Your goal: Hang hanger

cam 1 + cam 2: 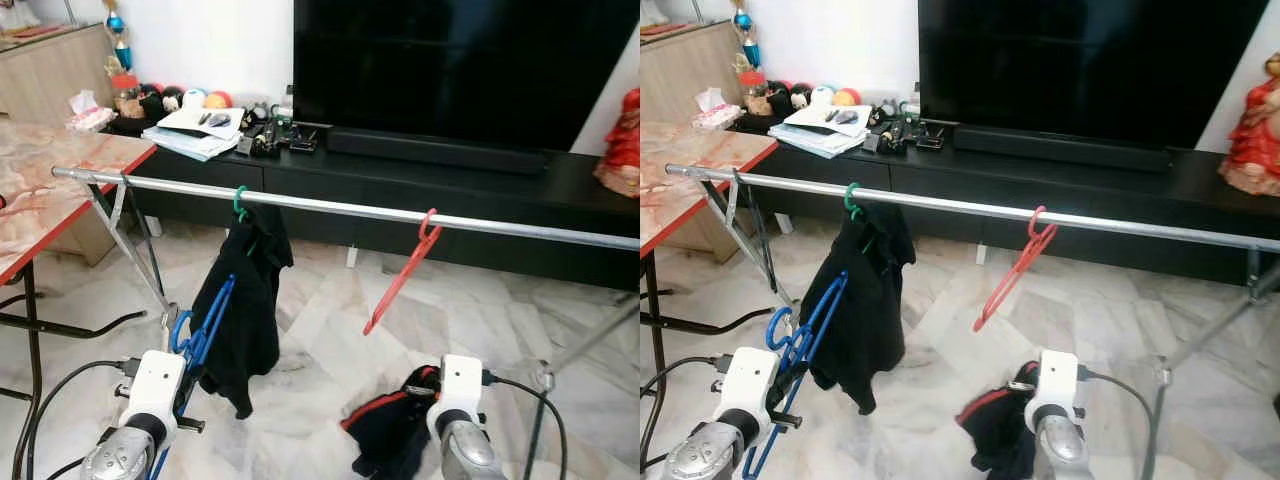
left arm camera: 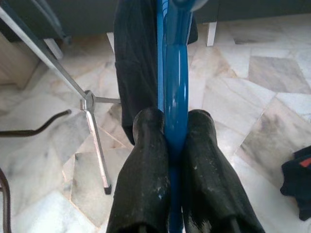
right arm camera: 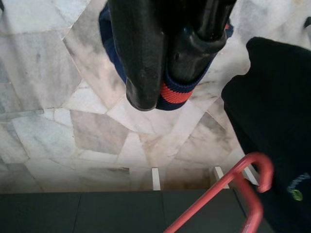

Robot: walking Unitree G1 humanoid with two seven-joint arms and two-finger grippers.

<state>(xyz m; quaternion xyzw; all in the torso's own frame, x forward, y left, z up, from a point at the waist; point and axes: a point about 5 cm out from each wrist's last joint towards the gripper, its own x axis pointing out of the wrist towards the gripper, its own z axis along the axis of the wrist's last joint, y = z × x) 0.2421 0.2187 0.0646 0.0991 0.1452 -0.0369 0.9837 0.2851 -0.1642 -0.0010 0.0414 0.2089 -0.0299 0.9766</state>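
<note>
A silver clothes rail (image 1: 340, 209) runs across in front of me at chest height. On it hang a green hanger (image 1: 239, 203) carrying a black garment (image 1: 240, 300) and a bare red hanger (image 1: 402, 272), tilted. My left gripper (image 2: 170, 121) is low on the left, below the rail, shut on a blue hanger (image 1: 203, 328) whose hook end points up beside the black garment. My right gripper (image 3: 165, 92) is low on the right, shut on a dark garment with red trim (image 1: 388, 428) that trails near the floor.
The rail's folding legs (image 1: 140, 255) stand left, another leg (image 1: 585, 345) right. A marble-topped table (image 1: 50, 190) is at my left. Behind the rail are a black TV console (image 1: 450, 185) with clutter and a large TV (image 1: 450, 60). Cables (image 1: 60, 390) run to my grippers above the tiled floor.
</note>
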